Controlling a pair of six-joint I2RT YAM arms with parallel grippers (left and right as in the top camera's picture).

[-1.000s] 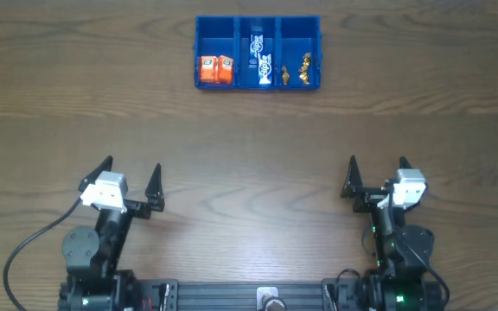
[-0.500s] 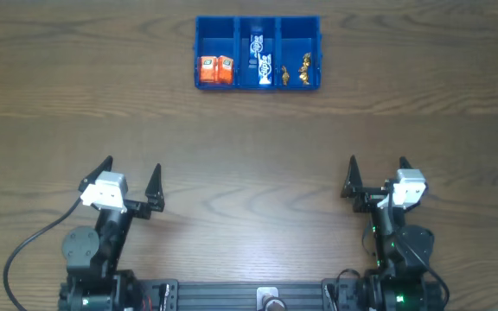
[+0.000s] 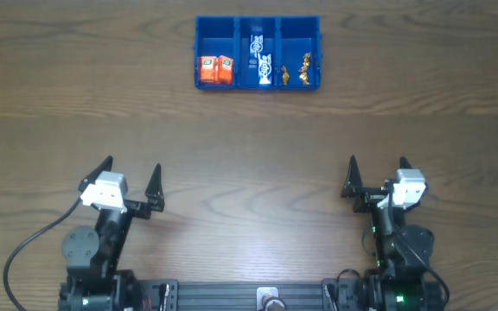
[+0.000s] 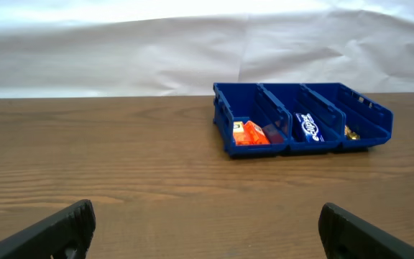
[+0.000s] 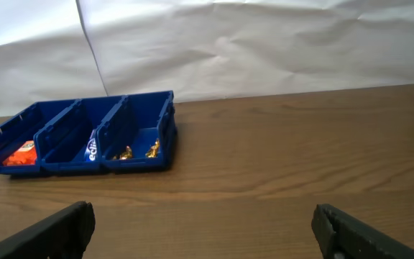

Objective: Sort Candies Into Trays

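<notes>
Blue three-compartment tray [image 3: 215, 36] sits at the far middle of the wooden table [image 3: 249, 138], well apart from both arms. Its left compartment holds two orange candies [image 3: 216, 71], side by side at the near end. The middle compartment holds blue-and-white wrapped candies [image 3: 259, 56] lying lengthwise. The right compartment holds small gold-wrapped candies [image 3: 299, 69] at the near end. All candy in view is inside the tray.

Left gripper [image 3: 133, 163] hovers high near its own base at the near left of the table. Its fingers are spread wide and hold nothing. Right gripper [image 3: 378, 161] is in the matching spot at the near right, also spread wide and holding nothing. The two grippers are well apart from each other, and both point toward the tray.

In the left wrist view the tray [image 4: 257, 149] lies ahead across bare wood. The orange candies [image 4: 251, 133] are in the compartment nearest this arm's side, with the two dark fingers [image 4: 56, 234] at the frame corners. In the right wrist view the tray [image 5: 139, 164] shows the gold-wrapped candies [image 5: 136, 152] in the nearest compartment and the orange ones at the far end. A white backdrop [image 4: 121, 50] stands behind the table. A black cable [image 3: 24, 250] loops beside the left arm's base.
</notes>
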